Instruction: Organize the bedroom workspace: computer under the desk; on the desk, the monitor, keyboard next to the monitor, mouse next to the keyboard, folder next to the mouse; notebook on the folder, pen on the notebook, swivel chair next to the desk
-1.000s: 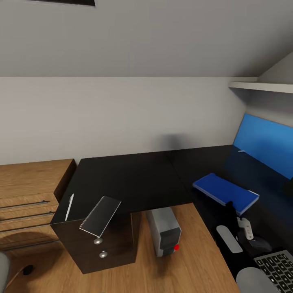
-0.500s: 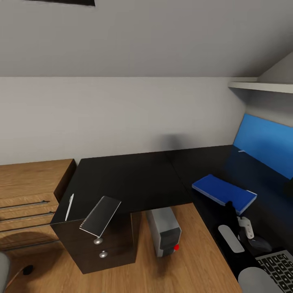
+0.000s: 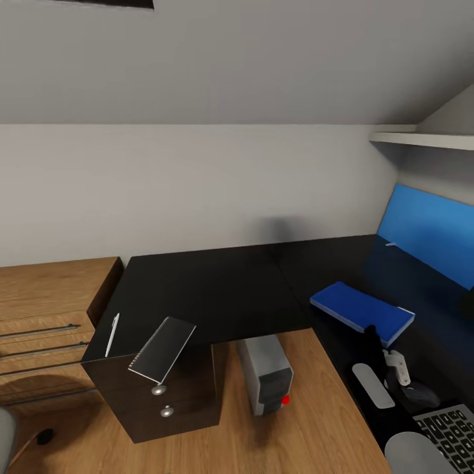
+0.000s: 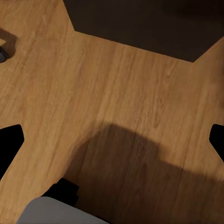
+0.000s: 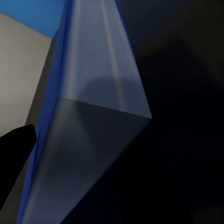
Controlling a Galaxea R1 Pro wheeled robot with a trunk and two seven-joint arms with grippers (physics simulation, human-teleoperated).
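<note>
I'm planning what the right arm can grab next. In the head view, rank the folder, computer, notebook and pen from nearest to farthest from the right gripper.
1. The folder, on the desk just beyond the right gripper.
2. The computer, on the floor under the desk's inner corner.
3. The notebook, overhanging the desk's left front edge.
4. The pen, at the desk's far left.

The desk (image 3: pixel 217 289) carries folder (image 3: pixel 362 311), notebook (image 3: pixel 162 349), pen (image 3: pixel 112 334), mouse (image 3: pixel 420 394); keyboard (image 3: pixel 451 431).
</note>
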